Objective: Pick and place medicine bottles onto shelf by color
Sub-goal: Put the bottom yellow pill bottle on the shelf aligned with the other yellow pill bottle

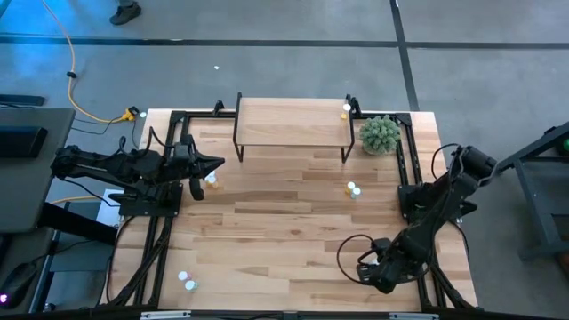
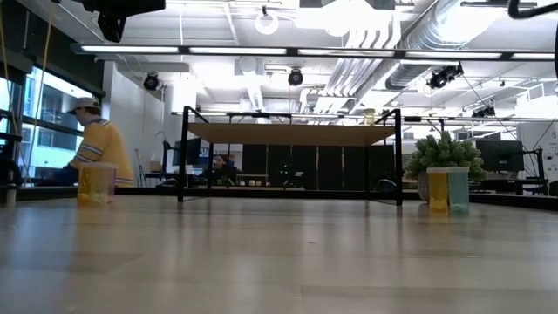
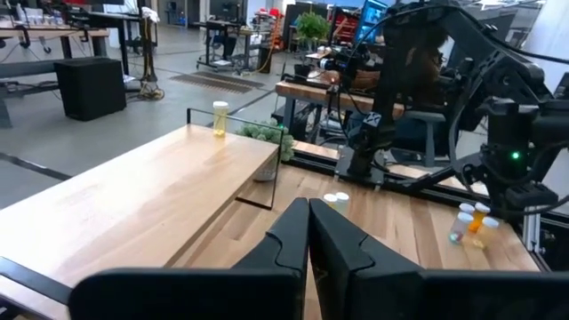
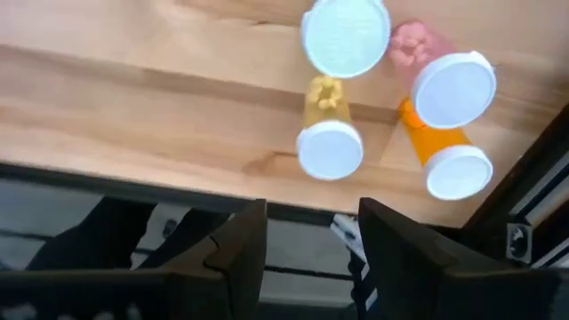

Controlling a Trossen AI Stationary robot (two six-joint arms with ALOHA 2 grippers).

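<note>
- Left gripper (image 1: 216, 163) is hanging above the table's left side, between the shelf (image 1: 292, 123) and a small pair of bottles (image 1: 211, 180) just beside it. The left wrist view is showing its fingers (image 3: 293, 233) pressed tip to tip, clenched on nothing.
- Right gripper (image 4: 307, 233) is hovering over the table's near right corner, fingers standing apart and released, a cluster of four bottles directly below: a yellow bottle (image 4: 326, 129), an orange bottle (image 4: 442, 151), a pink one (image 4: 436, 73) and one seen cap-on (image 4: 345, 36) (body colour hidden).
- One yellow bottle (image 1: 346, 110) is already standing on the shelf's right end, near the plant (image 1: 380, 134).
- Judgement: the step in hand is looking like a pick from the right cluster. Bottles are nearly touching, so single out the yellow one, straddle its body, and close slowly to avoid toppling neighbours.
- More bottles are waiting mid-table (image 1: 353, 188) and at the near left (image 1: 186, 281).
</note>
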